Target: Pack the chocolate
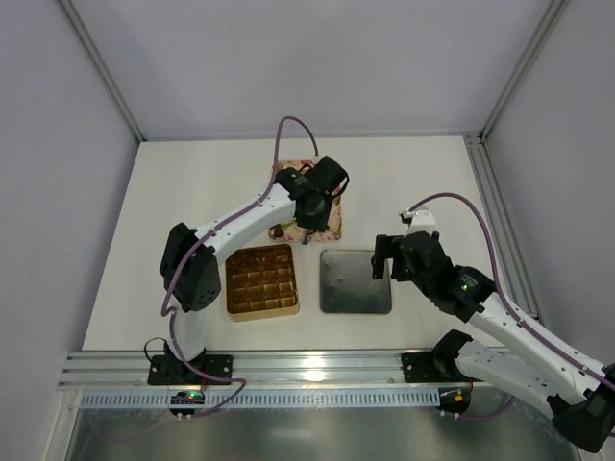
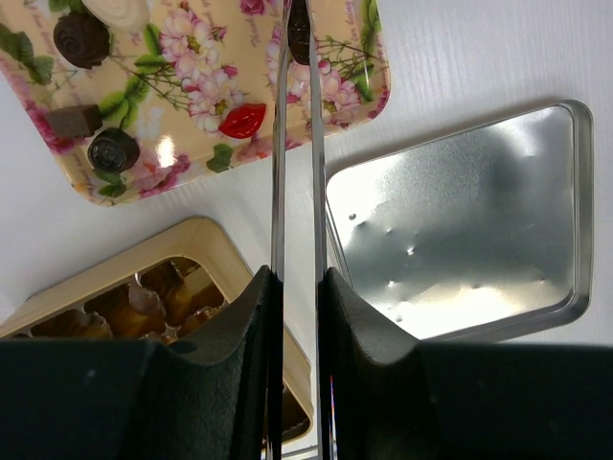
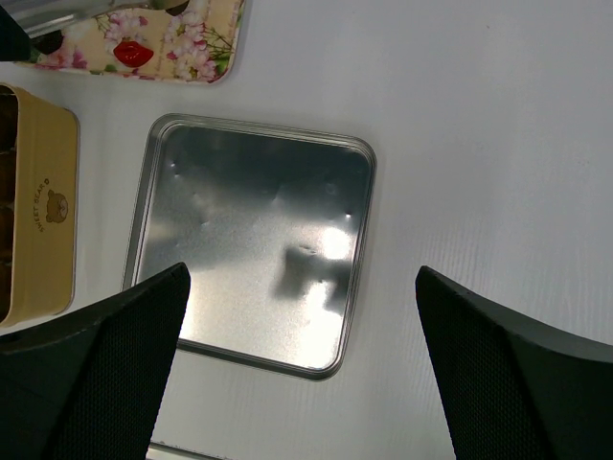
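The square gold box [image 1: 261, 280] with a grid of brown cells sits at front left; it also shows in the left wrist view [image 2: 206, 240] and the right wrist view [image 3: 43, 211]. My left gripper [image 1: 307, 219] [image 2: 297, 278] is shut on long metal tweezers [image 2: 278, 172]. Their tips pinch a dark chocolate piece [image 2: 299, 36] over the pink-floral tray [image 1: 332, 229] [image 2: 192, 86]. My right gripper [image 1: 384, 257] [image 3: 302, 271] is open and empty above the right edge of the silver lid [image 1: 356, 281] [image 3: 249, 240].
Loose sweets lie on the floral tray: a dark rose [image 2: 81, 36], a brown block [image 2: 75, 120], a dark round one [image 2: 113, 149], red lips [image 2: 242, 120]. The lid [image 2: 460, 220] lies inside-up just right of the box. A metal rail [image 1: 288, 370] runs along the near edge.
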Controlling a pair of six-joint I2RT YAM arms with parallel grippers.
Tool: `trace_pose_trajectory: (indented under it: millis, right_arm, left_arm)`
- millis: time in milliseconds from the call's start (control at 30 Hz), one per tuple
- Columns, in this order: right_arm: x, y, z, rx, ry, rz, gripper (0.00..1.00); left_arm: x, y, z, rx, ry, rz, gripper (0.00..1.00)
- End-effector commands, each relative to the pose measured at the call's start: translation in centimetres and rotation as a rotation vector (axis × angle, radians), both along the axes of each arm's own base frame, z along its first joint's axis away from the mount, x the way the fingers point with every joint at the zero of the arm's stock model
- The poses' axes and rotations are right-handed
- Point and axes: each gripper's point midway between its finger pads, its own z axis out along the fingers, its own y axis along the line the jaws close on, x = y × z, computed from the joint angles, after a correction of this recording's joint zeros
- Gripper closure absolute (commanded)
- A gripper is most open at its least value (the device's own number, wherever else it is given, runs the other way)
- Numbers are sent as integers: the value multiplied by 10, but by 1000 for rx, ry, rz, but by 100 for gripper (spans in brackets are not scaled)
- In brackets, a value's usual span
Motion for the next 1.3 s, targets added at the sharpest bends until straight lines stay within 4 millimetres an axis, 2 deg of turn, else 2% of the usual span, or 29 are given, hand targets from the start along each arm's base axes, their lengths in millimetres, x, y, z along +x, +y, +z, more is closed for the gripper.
trace_pose_trajectory:
  millis: [0, 167, 367, 400, 500, 533, 600, 633, 667, 767, 967, 1267]
  right_arm:
    - [8, 5, 8, 18, -33, 1, 0]
    - [12, 10, 7, 24, -28, 11, 0]
    - [16, 19, 5, 34, -19, 28, 0]
    - [17, 21, 4, 37, -14, 35, 0]
    - [20, 27, 5, 46, -11, 42, 0]
    - [20, 29, 4, 52, -6, 49, 0]
    - [22, 32, 4, 54, -4, 55, 0]
    - [23, 33, 3, 52, -1, 57, 0]
    - [24, 34, 4, 52, -4, 57, 0]
    - [26, 36, 2, 50, 3, 62, 0]
    - [28, 41, -5, 51, 13, 70, 0]
    - [28, 45, -14, 65, 30, 72, 0]
  left_arm:
    - [2, 9, 47, -51, -89, 13, 81]
    - [-5, 20, 58, -60, -98, 17, 81]
    - [-20, 46, 76, -69, -111, 41, 81]
    - [-26, 52, 82, -76, -119, 43, 81]
    - [-40, 68, 83, -61, -106, 55, 81]
    - [-46, 75, 92, -74, -123, 58, 80]
    - [-57, 88, 88, -52, -109, 70, 80]
    - [-63, 95, 97, -68, -126, 75, 80]
    - [-71, 104, 89, -44, -106, 80, 80]
    - [-90, 123, 90, -53, -108, 105, 80]
    - [-126, 161, 79, -45, -91, 158, 79]
    - [-162, 199, 67, -20, -63, 219, 79]
